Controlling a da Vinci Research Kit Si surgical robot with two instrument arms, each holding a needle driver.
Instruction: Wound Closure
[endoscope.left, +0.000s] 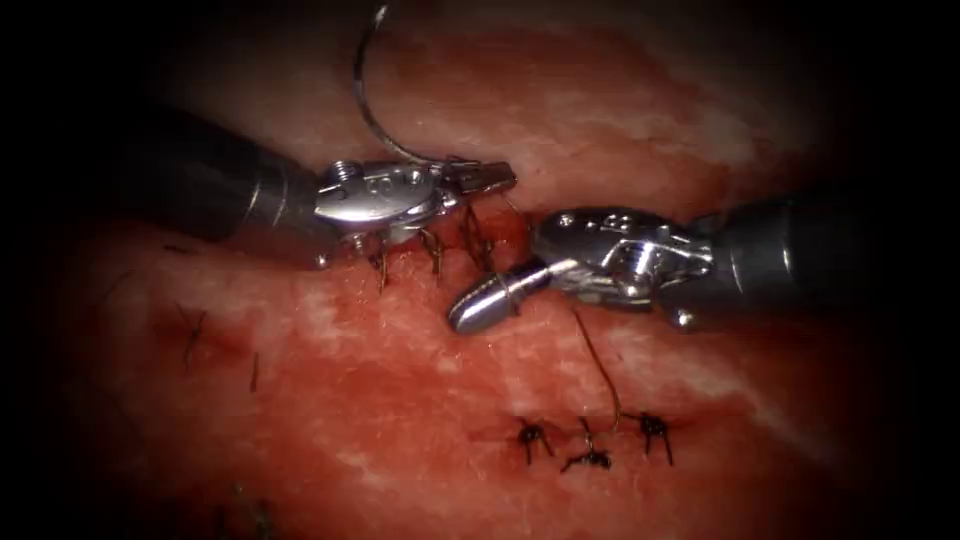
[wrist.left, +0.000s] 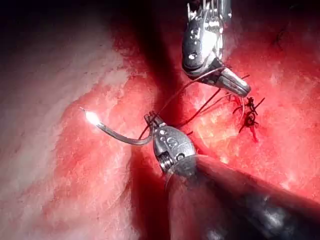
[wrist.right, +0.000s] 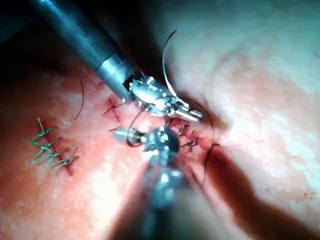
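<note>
**stitchfan:** Endoscope view is showing the left gripper (endoscope.left: 490, 180) clamping the curved needle (endoscope.left: 362, 90) near its thread end. The arc is rising up and away from the jaws, its tip pointing off above the tissue (endoscope.left: 350, 400), so the needle is sitting clear of the tissue, not in it.

**benchrat:** Agreed, and in the left wrist view that needle (wrist.left: 117, 135) is sweeping sideways out from the closed jaws, free in the air. What's the right gripper (endoscope.left: 480, 300) doing?

**stitchfan:** It's lying just right of the cut (endoscope.left: 470, 240), jaws together as far as I can judge, and I can't make out it holding anything. Thread (endoscope.left: 600, 370) is trailing down from near it to the finished knots (endoscope.left: 590, 440).

**benchrat:** So the needle is lying up-left of the right gripper, with the left one plainly nearer, already on it.
</note>
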